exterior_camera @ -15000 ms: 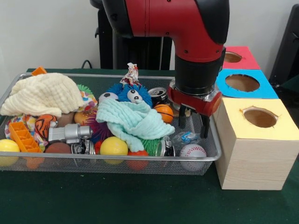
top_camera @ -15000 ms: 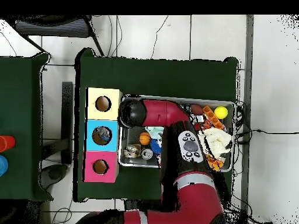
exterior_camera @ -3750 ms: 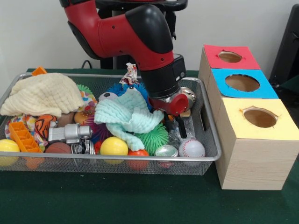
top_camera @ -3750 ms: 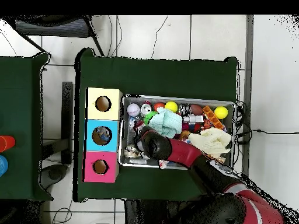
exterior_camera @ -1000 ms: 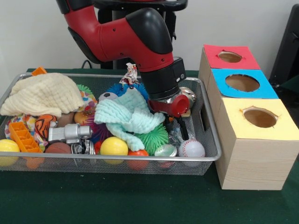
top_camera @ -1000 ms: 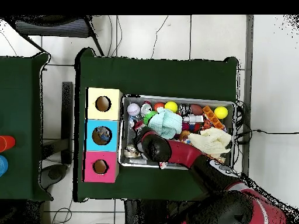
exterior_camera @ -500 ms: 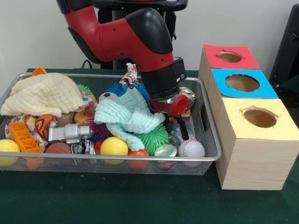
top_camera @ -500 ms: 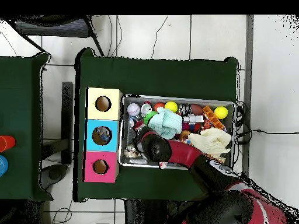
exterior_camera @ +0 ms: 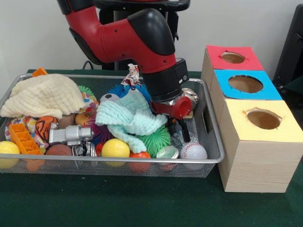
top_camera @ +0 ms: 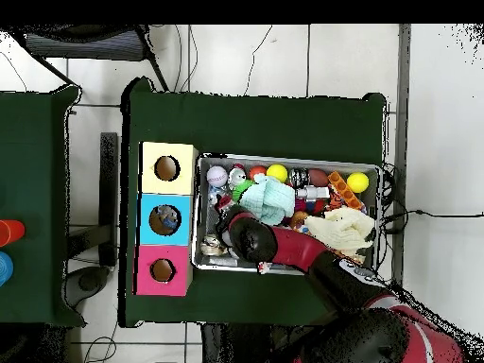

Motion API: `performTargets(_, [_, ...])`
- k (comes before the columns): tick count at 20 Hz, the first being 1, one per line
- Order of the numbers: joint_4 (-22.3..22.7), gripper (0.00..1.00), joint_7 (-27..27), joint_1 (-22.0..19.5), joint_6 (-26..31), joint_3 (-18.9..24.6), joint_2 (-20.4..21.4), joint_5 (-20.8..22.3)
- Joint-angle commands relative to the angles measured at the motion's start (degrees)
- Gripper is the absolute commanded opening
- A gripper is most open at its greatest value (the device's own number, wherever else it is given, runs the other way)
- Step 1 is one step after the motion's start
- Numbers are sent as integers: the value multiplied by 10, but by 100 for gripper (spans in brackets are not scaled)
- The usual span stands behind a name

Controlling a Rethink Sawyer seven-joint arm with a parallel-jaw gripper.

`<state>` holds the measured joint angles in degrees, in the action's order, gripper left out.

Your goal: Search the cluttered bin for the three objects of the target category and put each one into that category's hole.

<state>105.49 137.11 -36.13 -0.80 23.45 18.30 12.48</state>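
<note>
**Gripper down over clear plastic at the box end of the tray**

- Near rim: the wide silver wire-mesh bin [exterior_camera: 208, 161] carries along its front edge a white baseball [exterior_camera: 193, 151], a shiny metal can end [exterior_camera: 167, 152], a yellow ball [exterior_camera: 115, 148] and an orange ridged plastic block [exterior_camera: 23, 138].
- Behind these: a crumpled see-through plastic piece [exterior_camera: 178, 140] lies between the baseball and a green spiky ball [exterior_camera: 156, 138]. It is judged to be one of the three target objects; its long axis cannot be read.
- Above it: the red-and-black arm's gripper [exterior_camera: 180, 131] reaches down with dark fingers [exterior_camera: 184, 133] at the plastic, directly over it. The piece sits just beneath and slightly nearer the front rim than the wrist. The fingers are spread, not closed; whether they are gripping the plastic cannot be told.
- Mid tray: a pale mint cloth [exterior_camera: 130, 119] over a blue fuzzy toy, and a cream cloth [exterior_camera: 45, 96] at the far end from the boxes.
- Beside the tray: three pale wooden boxes, yellow-topped nearest, blue next, and the round hole in the red paper top [exterior_camera: 233, 57] farthest back.
- Judgement: the carry runs from the gripper away from the front rim and sideways past two boxes; overhead, the red box [top_camera: 163, 270] lies nearest the robot's base.
</note>
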Motion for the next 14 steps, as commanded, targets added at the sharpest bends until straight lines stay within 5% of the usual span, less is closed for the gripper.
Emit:
performTargets(1, [-59,0,18,4,41,14,-57,-10])
performTargets(9, [-45,0,49,7,49,0,-39,-41])
performTargets(14, [-3,0,67,27,82,-22,40,-60])
